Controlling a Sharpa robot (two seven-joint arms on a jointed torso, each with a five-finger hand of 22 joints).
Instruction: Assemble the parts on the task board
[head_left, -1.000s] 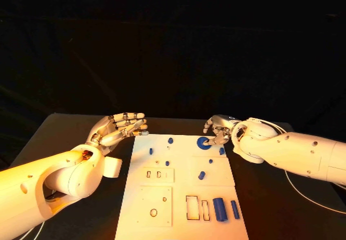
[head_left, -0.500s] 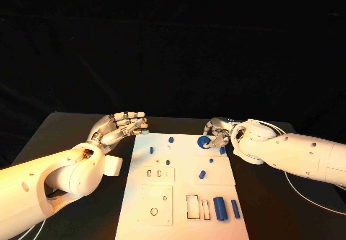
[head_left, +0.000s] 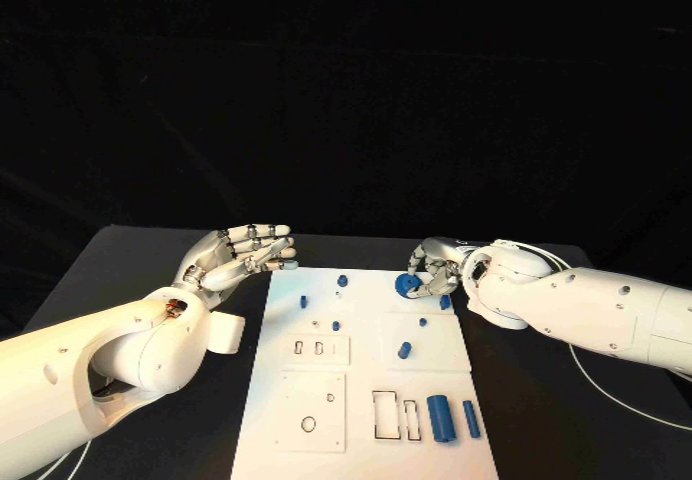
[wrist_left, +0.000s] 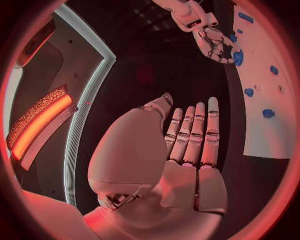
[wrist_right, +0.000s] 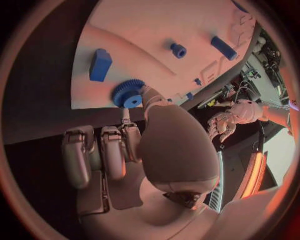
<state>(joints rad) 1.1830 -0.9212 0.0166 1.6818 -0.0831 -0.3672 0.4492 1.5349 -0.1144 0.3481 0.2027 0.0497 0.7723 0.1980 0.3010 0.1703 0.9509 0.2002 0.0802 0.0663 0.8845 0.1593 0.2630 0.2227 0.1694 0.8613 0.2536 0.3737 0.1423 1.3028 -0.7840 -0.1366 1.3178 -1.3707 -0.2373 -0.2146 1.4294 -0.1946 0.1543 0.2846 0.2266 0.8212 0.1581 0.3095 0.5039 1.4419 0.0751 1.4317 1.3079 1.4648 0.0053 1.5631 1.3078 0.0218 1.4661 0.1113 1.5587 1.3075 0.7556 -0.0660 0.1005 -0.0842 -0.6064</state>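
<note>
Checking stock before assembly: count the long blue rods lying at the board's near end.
2. A thick rod and a thin rod lie side by side at the task board's near right corner, just right of the rectangular slots. None looks hidden there.

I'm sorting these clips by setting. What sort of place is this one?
Most likely a robotics lab or test bench, not a home or factory line. A white task board with cut-out slots and small blue parts, among them a blue gear, lies on a black table against a dark backdrop.
</note>
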